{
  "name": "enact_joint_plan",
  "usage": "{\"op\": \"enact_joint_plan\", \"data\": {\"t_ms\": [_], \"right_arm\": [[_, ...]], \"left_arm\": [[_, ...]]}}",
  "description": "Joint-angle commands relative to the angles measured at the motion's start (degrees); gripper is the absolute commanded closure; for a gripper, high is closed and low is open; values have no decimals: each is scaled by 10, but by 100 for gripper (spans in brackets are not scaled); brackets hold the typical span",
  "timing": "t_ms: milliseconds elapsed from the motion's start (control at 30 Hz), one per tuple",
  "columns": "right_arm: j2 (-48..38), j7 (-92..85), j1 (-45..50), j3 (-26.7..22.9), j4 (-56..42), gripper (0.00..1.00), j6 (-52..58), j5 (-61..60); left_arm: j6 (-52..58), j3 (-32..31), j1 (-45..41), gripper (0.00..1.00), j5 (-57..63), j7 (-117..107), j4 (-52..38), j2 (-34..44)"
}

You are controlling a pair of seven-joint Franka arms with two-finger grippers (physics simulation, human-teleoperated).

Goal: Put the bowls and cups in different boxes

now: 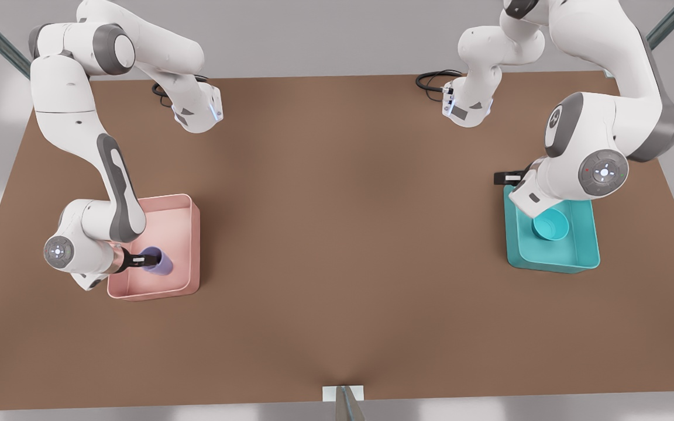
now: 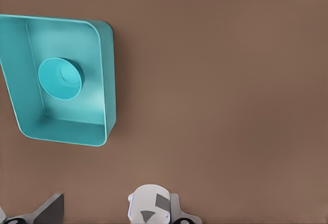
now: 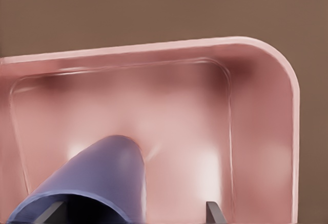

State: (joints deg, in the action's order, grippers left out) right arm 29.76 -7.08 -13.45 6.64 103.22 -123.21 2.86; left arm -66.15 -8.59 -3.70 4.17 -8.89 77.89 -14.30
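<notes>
1. Sitting in the pink box [image 1: 188,204], a little toward 6 o'clock of its middle in the front view: the cup [image 1: 158,262], apparently upright, long axis running along the fingers' own line.
2. Reaching in from the cup's 9 o'clock in the front view: the right gripper [image 1: 141,260]. In the right wrist view, fingers [image 3: 212,212] spread wider than the cup [image 3: 97,178], one of them standing clear of its wall; reads as released rather than clenched.
3. Resting near the middle of the teal box [image 1: 588,257], at 3 o'clock on the table [image 1: 337,234]: the bowl [image 1: 549,225], mouth up, touched by nothing.
4. Hanging by the teal box's 11 o'clock corner in the front view: the left gripper [image 1: 504,177], clear of the bowl; cannot tell how its jaws stand.
5. Judged from this layout: both things already sorted into separate boxes, so next comes a straight lift of the right gripper along the cup's axis. Any sideways drift toward 3 o'clock risks tipping the cup.
</notes>
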Motion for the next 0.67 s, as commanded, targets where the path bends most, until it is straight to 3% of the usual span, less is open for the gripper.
{"op": "enact_joint_plan", "data": {"t_ms": [0, 200, 467, 633], "right_arm": [[-2, -72, 0, 1, 0, 0, 2, -10], [-50, -75, 0, 5, -2, 0, 56, -10], [-259, -13, 11, 6, -130, 0, 416, -29], [-256, 33, 11, 6, -167, 0, 435, -28]], "left_arm": [[3, 0, 0, 0, 1, 4, 0, 1], [2, 0, -1, 0, 1, 4, -1, 1], [0, 0, 0, 0, 4, 4, -1, -1], [0, 0, 7, 0, 3, 4, -1, -4]]}}
